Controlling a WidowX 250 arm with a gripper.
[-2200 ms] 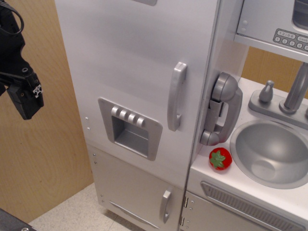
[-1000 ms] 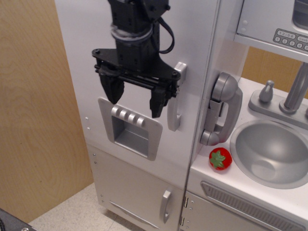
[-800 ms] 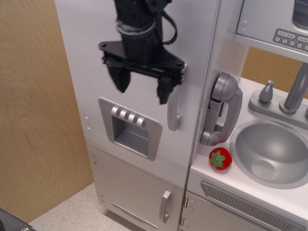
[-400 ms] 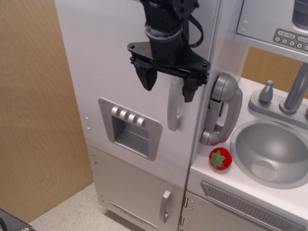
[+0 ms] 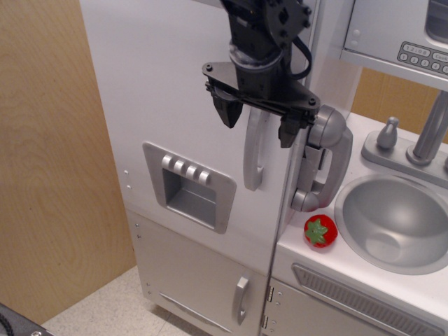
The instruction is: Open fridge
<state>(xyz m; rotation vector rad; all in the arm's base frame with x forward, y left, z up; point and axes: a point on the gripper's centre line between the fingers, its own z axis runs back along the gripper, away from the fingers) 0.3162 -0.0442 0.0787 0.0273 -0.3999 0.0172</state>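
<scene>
Since the frame 0.4 s earlier, the end effector [image 5: 257, 119] has shifted right and slightly up, still straddling the handle's upper end. Its jaws are spread wide and hold nothing: one black fingertip [image 5: 228, 113] sits just left of the long silver handle [image 5: 255, 150], the other [image 5: 287, 131] just right of it, near the door's right edge and the grey toy telephone [image 5: 323, 159]. Whether either fingertip touches the handle cannot be determined. The fridge [image 5: 189, 119] occupies the centre-left of the view, its large door shut, with the grey dispenser panel [image 5: 189, 185] set in its lower left and the smaller lower door carrying a short handle [image 5: 241, 299] beneath. Open room lies to the left of the handle, across the bare white door face; to the right, clearance is tight, with the telephone mounted just beside the door edge. A wooden panel [image 5: 49, 175] borders the fridge on the left. The arm [image 5: 262, 28] enters from the top of the frame and points roughly downward, its cable looped at the right side of the wrist. A red toy strawberry [image 5: 320, 232] rests on the counter surface [image 5: 308, 262] beside the sink basin [image 5: 395, 222].
</scene>
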